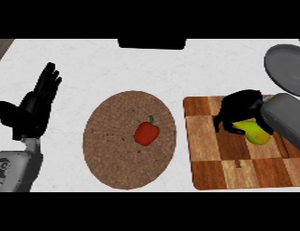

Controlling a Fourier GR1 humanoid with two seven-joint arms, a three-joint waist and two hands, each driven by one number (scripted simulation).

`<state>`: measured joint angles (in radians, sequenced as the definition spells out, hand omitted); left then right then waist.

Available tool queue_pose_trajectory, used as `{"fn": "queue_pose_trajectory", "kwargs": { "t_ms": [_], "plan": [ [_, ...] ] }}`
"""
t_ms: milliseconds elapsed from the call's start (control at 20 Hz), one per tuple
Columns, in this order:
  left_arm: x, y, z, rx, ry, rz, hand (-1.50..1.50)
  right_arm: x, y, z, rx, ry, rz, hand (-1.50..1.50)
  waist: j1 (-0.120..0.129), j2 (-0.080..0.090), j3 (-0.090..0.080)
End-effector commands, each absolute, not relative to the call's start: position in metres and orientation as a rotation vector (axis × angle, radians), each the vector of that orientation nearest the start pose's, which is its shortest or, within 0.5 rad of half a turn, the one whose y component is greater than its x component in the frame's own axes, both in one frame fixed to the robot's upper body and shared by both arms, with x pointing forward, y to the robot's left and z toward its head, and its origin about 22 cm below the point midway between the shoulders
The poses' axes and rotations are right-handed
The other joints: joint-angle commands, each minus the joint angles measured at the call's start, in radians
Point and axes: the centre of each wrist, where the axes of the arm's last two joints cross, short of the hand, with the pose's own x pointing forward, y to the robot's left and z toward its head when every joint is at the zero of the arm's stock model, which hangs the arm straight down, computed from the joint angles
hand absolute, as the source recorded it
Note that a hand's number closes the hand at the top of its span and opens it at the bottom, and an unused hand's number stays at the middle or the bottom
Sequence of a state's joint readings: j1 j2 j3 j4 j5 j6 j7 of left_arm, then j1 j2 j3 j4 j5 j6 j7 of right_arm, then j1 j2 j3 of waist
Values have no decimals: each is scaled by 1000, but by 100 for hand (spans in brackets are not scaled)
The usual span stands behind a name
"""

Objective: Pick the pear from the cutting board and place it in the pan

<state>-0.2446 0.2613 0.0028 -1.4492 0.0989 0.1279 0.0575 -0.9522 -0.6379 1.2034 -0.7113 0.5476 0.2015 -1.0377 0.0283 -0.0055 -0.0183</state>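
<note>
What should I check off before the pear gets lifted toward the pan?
1. Right hand fingers curled round the pear: ok.
2. Pear clear of the cutting board: cannot tell.
3. Pan in view beyond the board, at the upper right: ok.
4. Red pepper lies on the round mat, left of the board and away from the pan: ok.
5. Left hand open, resting at far left: ok.

Round brown textured mat (112,149) lies flat mid-bench; bench (179,67) top is white and faintly marbled. Red bell pepper (146,133) sits on the mat, just right of its centre, green stem toward the far edge. Black boxy item (152,43) at the far edge, cut off, can't identify.
</note>
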Motion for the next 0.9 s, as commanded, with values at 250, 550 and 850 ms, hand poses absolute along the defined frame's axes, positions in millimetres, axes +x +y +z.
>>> {"fn": "queue_pose_trajectory", "kwargs": {
  "t_ms": [250,550,850],
  "plan": [
    [297,281,47,223,-1610,-45,0,416,-348,77,1021,2322,-3583,150,-50,-1,13],
    [296,278,45,217,-1597,-53,0,449,-324,131,2411,2818,-2591,150,-13,-19,13],
    [300,265,45,176,-1607,-72,0,474,-249,160,3198,2923,-1367,150,15,-2,13]
  ]
}}
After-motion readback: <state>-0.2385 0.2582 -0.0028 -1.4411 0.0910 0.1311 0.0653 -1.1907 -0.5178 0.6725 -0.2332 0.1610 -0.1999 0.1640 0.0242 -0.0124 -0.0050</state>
